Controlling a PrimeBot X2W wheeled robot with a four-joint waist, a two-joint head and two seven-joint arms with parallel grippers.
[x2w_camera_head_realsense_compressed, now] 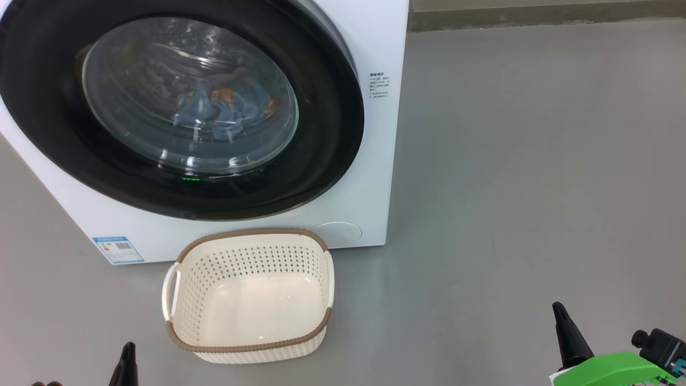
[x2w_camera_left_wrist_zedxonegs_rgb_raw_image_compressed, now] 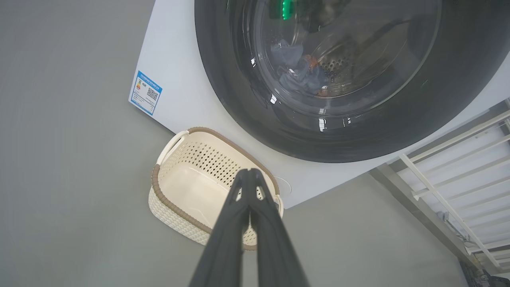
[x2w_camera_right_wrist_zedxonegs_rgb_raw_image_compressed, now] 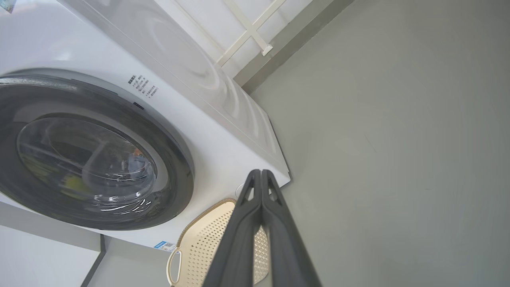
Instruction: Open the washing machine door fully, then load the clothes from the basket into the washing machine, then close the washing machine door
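Observation:
The white washing machine (x2w_camera_head_realsense_compressed: 370, 43) stands at the upper left, its black-rimmed round door (x2w_camera_head_realsense_compressed: 332, 123) shut flat against the front. Behind the glass, light-blue clothes (x2w_camera_head_realsense_compressed: 225, 110) with orange-brown prints lie in the drum; they also show as clothes (x2w_camera_left_wrist_zedxonegs_rgb_raw_image_compressed: 297, 73) in the left wrist view. The cream basket (x2w_camera_head_realsense_compressed: 249, 351) sits on the floor before the machine with nothing in it. My left gripper (x2w_camera_head_realsense_compressed: 127, 348) is shut at the lower left, empty. My right gripper (x2w_camera_head_realsense_compressed: 560, 311) is shut at the lower right, empty. In the wrist views, left gripper (x2w_camera_left_wrist_zedxonegs_rgb_raw_image_compressed: 250, 172) and right gripper (x2w_camera_right_wrist_zedxonegs_rgb_raw_image_compressed: 261, 172) have tips together.
Grey floor (x2w_camera_head_realsense_compressed: 509, 187) spreads to the right of the machine. A blue label (x2w_camera_head_realsense_compressed: 118, 249) sits low on the washer's front. A wall base (x2w_camera_head_realsense_compressed: 536, 16) runs along the back. A white railing (x2w_camera_left_wrist_zedxonegs_rgb_raw_image_compressed: 450, 167) stands beside the machine.

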